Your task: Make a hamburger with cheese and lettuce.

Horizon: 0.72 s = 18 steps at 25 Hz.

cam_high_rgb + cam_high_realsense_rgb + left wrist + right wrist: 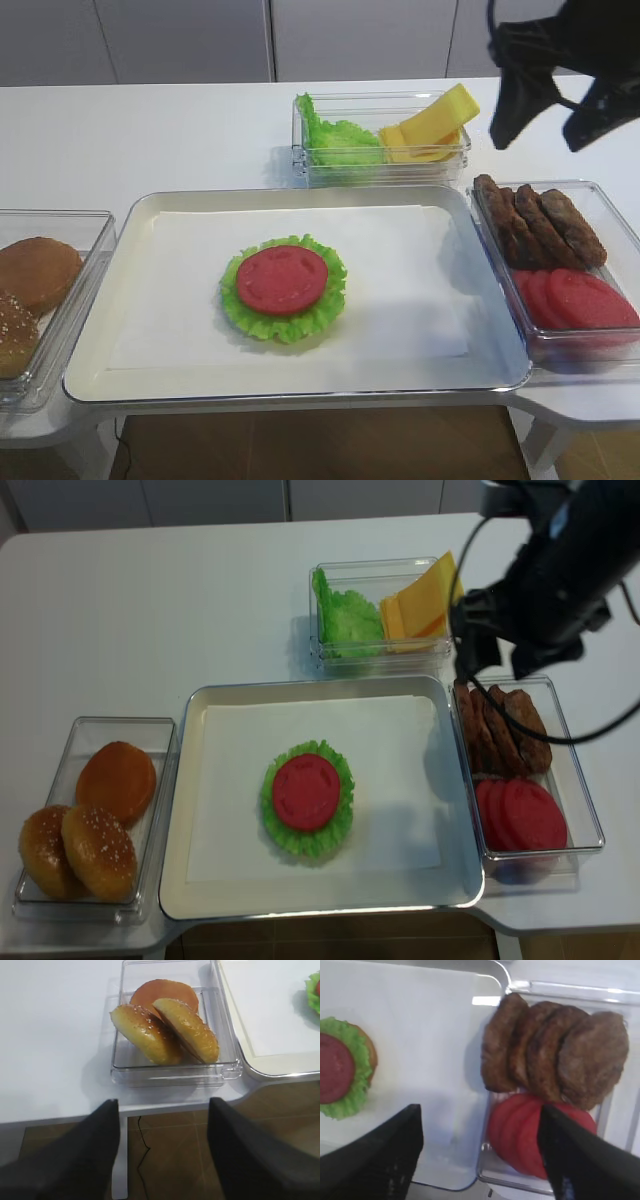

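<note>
Both grippers stand released and empty, the right gripper [535, 115] at upper right above the patties [540, 222], the left gripper [162, 1125] below the bun box [227, 1067], while the hamburger [283, 287] sits mid-frame on the tray [90, 375] and the cheese [430, 128] at upper centre.

My right claw [495, 640] hangs with jaws spread above the patties [500, 728], nothing between it and the cheese [418, 608] bin beside. The tray [200, 880] has bare paper all around the hamburger [307, 798]. My left claw [162, 1155] hovers off the worktop [50, 1035] edge, the bun box [175, 1072] ahead.
</note>
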Available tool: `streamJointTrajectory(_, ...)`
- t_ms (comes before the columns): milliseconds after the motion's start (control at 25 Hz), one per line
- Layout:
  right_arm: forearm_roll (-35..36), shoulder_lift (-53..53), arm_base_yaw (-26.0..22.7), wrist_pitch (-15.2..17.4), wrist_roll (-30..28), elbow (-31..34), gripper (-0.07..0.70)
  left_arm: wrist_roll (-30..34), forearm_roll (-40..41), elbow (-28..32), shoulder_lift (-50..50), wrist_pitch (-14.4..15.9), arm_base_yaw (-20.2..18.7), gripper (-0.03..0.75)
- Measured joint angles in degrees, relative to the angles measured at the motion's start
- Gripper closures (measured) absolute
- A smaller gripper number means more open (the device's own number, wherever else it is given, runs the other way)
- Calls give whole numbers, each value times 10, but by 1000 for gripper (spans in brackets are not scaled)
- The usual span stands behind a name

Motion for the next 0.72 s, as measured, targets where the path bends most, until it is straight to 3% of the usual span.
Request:
streamJointTrajectory(280, 1, -125, -60, -19, -4, 133, 79, 0, 0, 0, 0, 0, 0, 301)
streamJointTrajectory(720, -4, -351, -64, -25, 16, 310, 79, 0, 0, 0, 0, 0, 0, 301)
